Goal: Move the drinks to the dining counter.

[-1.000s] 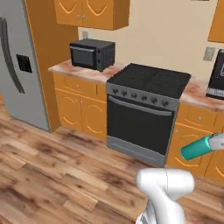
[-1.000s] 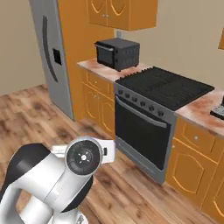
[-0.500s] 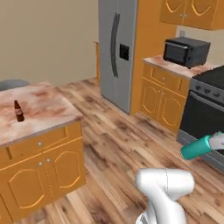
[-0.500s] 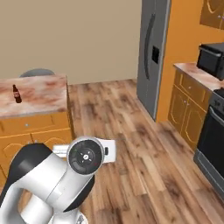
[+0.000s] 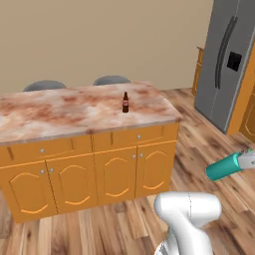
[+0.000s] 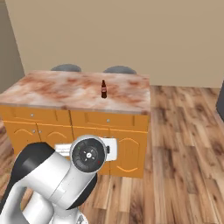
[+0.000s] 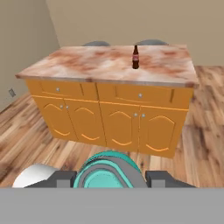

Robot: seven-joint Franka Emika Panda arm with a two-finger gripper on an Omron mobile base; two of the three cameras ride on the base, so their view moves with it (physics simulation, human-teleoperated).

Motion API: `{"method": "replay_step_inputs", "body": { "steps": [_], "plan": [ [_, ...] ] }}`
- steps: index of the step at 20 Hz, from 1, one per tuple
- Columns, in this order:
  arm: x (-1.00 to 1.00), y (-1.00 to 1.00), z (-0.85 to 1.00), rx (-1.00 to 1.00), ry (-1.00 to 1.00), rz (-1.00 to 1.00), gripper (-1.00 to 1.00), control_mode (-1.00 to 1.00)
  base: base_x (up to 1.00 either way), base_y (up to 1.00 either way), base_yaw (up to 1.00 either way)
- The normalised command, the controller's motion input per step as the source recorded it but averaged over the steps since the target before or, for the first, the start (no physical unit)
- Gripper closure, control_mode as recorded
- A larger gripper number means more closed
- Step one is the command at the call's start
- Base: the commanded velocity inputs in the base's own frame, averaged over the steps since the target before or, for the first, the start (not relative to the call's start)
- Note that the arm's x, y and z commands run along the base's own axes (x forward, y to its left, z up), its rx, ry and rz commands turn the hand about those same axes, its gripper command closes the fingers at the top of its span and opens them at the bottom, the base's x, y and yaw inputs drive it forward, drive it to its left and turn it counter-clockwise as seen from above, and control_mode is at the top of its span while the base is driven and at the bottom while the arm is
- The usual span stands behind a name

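The teal bottle (image 5: 225,167) lies sideways in the air at the right of the left base view, held at its far end by my gripper (image 5: 247,159). In the hand view its round teal end (image 7: 106,176) sits between the two dark fingers (image 7: 65,178), and the gripper (image 7: 107,179) is shut on it. Ahead stands the dining counter (image 5: 60,112) (image 6: 65,89) (image 7: 100,61), a marbled reddish slab over orange doors. A small dark-brown bottle with a red label (image 5: 125,102) (image 6: 103,89) (image 7: 135,57) stands upright on it, near the right end.
Two grey round seats (image 5: 45,85) (image 5: 112,80) sit behind the counter against the beige wall. A steel fridge (image 5: 229,60) stands at the right. Wooden floor (image 6: 183,144) lies between me and the counter.
The base has turned: the stove and microwave have swung out of the pictures and the island counter now faces me. The teal bottle stays in the gripper.
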Motion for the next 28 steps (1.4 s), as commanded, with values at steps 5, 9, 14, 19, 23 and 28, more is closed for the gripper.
{"method": "replay_step_inputs", "body": {
  "steps": [5,9,14,19,23,28],
  "plan": [
    [0.0,0.0,0.0,0.0,0.0,0.0,1.0,1.0,0.28,0.45,0.29],
    [0.0,0.0,0.0,0.0,0.0,0.0,1.0,1.0,0.71,-0.2,0.07],
    [0.0,0.0,0.0,0.0,0.0,0.0,1.0,1.0,0.81,-0.5,0.0],
    [0.0,0.0,0.0,0.0,0.0,0.0,1.0,1.0,0.9,-0.43,0.0],
    [0.0,0.0,0.0,0.0,0.0,0.0,1.0,1.0,0.85,-0.22,0.0],
    [0.0,0.0,0.0,0.0,0.0,0.0,1.0,1.0,0.8,-0.01,0.0]
  ]
}}
